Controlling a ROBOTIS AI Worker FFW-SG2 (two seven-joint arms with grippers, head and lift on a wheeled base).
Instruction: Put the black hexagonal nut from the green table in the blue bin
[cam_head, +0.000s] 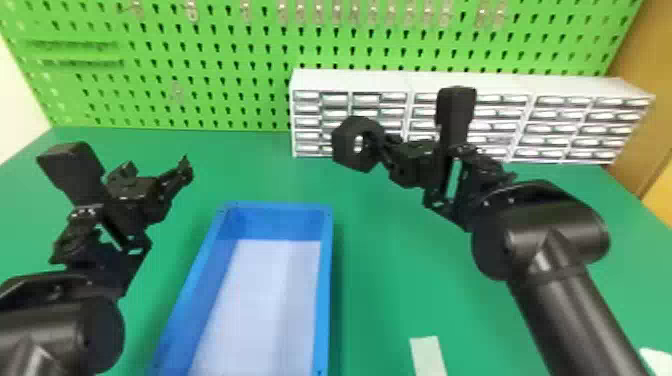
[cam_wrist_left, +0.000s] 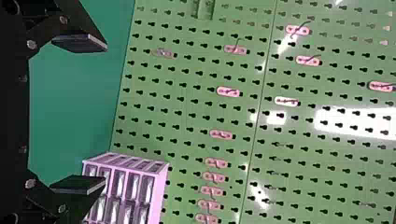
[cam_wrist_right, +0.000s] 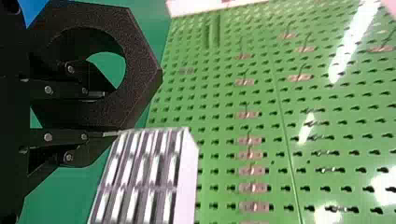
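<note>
We can read no text, label, brand, number or sign on anything before us.

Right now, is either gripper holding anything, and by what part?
Right gripper holds the black hexagonal nut by one side of its ring, one finger in the hole, the other outside. Left gripper is open, empty.
</note>
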